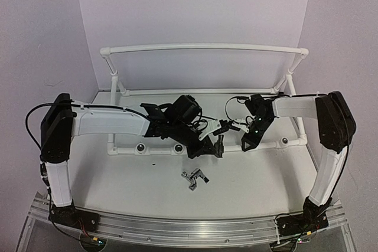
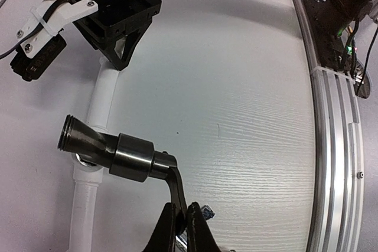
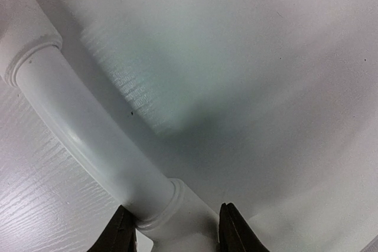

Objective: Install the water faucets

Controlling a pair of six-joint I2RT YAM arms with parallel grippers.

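Observation:
My left gripper is shut on the thin lever of a dark grey faucet. It holds the faucet on the front white pipe. The faucet is seated on a pipe fitting. A second faucet lies loose on the table in front of the frame. My right gripper is shut around the same front pipe at a collar, with one finger on each side. It also shows in the left wrist view.
The white pipe frame stands across the back of the table. Its front rail carries round sockets. An aluminium rail runs along the near table edge. Loose cables hang between the two wrists.

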